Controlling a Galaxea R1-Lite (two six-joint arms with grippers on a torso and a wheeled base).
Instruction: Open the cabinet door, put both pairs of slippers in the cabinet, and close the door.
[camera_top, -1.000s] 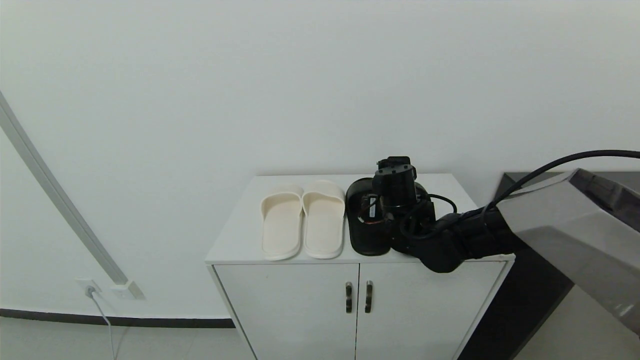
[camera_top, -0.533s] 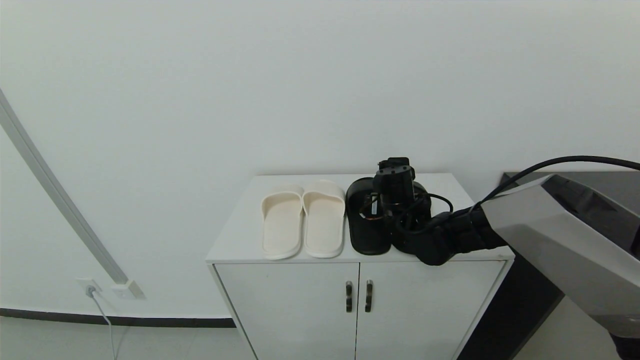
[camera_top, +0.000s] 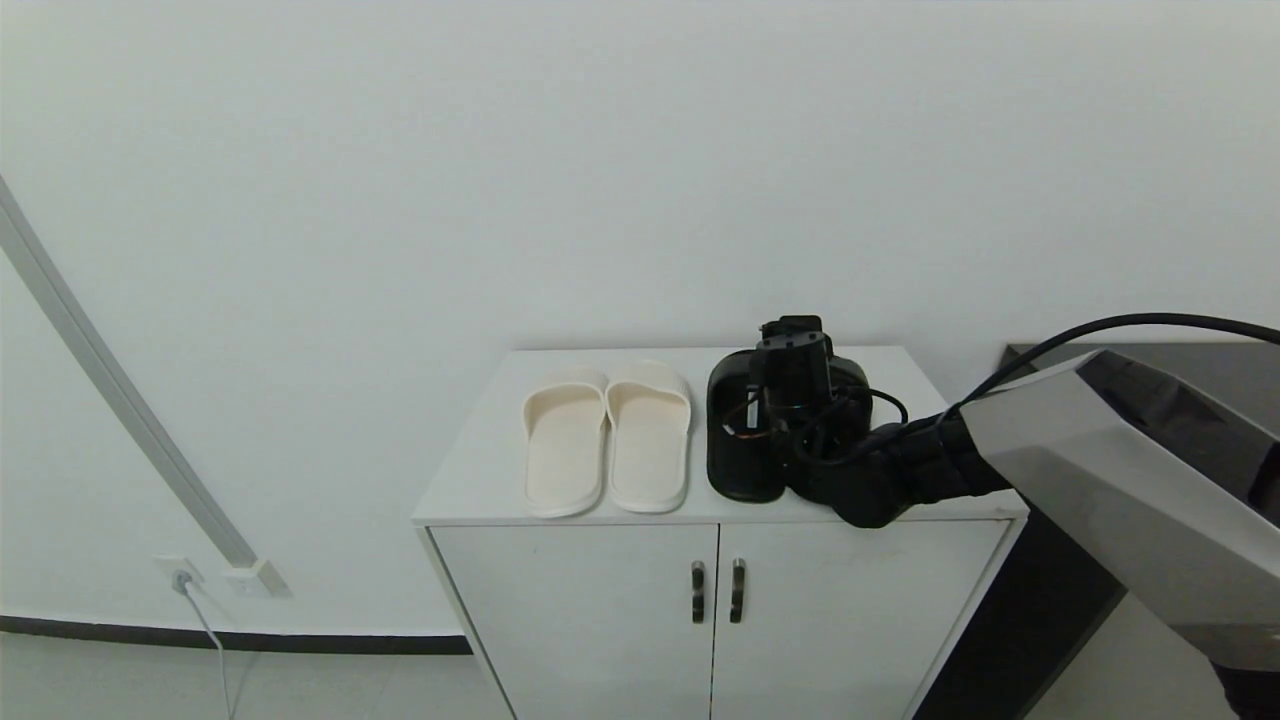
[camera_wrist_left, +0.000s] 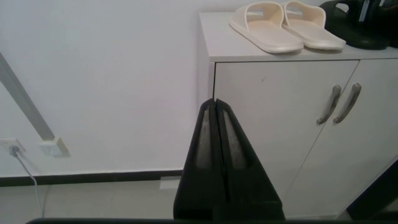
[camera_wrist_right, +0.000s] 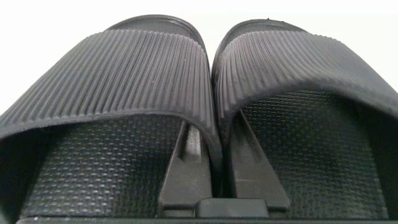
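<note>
A white cabinet (camera_top: 470, 480) stands against the wall, both doors (camera_top: 580, 620) closed, their dark handles (camera_top: 717, 592) meeting at the middle. On its top sit a cream pair of slippers (camera_top: 605, 440) on the left and a black pair of slippers (camera_top: 735, 440) on the right. My right gripper (camera_wrist_right: 217, 168) has one finger inside each black slipper and is shut on their touching inner walls. My left gripper (camera_wrist_left: 216, 118) is shut on nothing, low in front of the cabinet's left corner. The left wrist view also has the cream slippers (camera_wrist_left: 286, 25) on the cabinet top.
A dark counter (camera_top: 1040, 560) stands right beside the cabinet. A wall socket with a cable (camera_top: 180, 580) and a slanted grey conduit (camera_top: 100, 370) are on the wall to the left. Open floor lies in front of the doors.
The right gripper has drawn the black slippers together; the left one slid right, away from the cream pair. The arm has moved slightly forward.
</note>
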